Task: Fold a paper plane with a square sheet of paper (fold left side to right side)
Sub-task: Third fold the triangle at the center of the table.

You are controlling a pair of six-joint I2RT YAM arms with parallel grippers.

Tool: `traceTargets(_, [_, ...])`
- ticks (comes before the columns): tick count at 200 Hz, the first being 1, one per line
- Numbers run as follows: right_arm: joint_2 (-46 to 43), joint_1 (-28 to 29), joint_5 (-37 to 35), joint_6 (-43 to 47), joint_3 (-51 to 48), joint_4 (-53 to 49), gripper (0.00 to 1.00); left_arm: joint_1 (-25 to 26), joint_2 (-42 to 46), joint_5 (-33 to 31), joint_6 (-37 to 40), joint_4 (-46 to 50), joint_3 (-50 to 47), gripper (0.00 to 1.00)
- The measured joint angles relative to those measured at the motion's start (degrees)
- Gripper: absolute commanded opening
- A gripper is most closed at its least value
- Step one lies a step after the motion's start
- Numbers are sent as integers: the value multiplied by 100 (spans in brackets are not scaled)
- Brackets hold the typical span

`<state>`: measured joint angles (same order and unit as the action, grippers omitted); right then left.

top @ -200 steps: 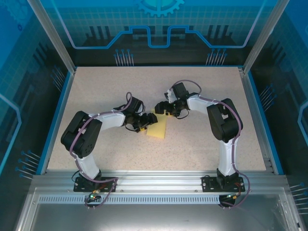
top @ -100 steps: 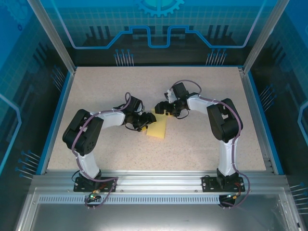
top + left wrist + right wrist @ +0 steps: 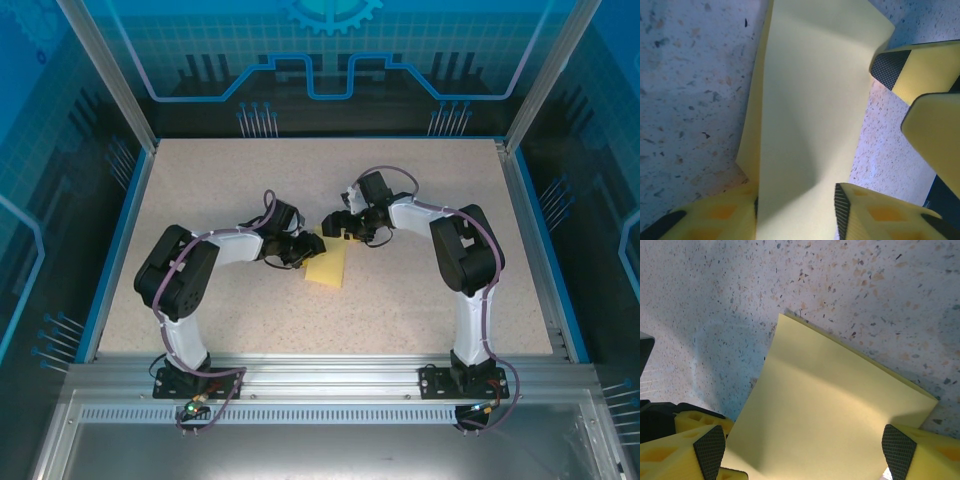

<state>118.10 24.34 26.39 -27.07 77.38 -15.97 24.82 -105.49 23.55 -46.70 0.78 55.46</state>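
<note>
Worktop (image 3: pixel 380 310) spreads out on every side of the square sheet of paper (image 3: pixel 333 270), so the sheet lies about at its middle, and we take the sheet as our marker. The left arm (image 3: pixel 230 245) reaches in from the sheet's left, the right arm (image 3: pixel 465 250) from its right and far side.

In the top view the sheet reads as a strip narrower than a square. In the right wrist view the edge of a second layer peeks out from under the upper one along its right side. We judge from this that the left-to-right fold is laid over but not pressed home, because the upper layer bows up in a soft hump instead of lying flat on the lower one. By our reading, flattening that crease and every nose and wing fold are left to do, and nothing pointed or dart-like shows.

The left claw (image 3: pixel 302 256) sits low at the sheet's left edge. In its wrist view the raised layer runs between its fingers (image 3: pixel 842 212), which stand partway together, one at each side of the paper. We cannot tell whether they pinch it or merely flank it. The right claw (image 3: pixel 332 228) hovers at the sheet's far corner with its jaws wide apart. Its pads (image 3: pixel 709 450) stand off either side of the upper layer, clamped on nothing that we can see.
</note>
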Motion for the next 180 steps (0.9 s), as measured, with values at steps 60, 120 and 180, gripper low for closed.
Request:
traceTargets(60, [-2,0,20,83,0,-9,88,0,0,-79,7,17,-59,22])
traceTargets(120, [-109,-2,59,321,-17,-68,92,17,0,-85,9,4,-273,17])
traceTargets(180, [-1694,-42,-350,970,-970,-55,89,120,0,-85,7,2,-273,14])
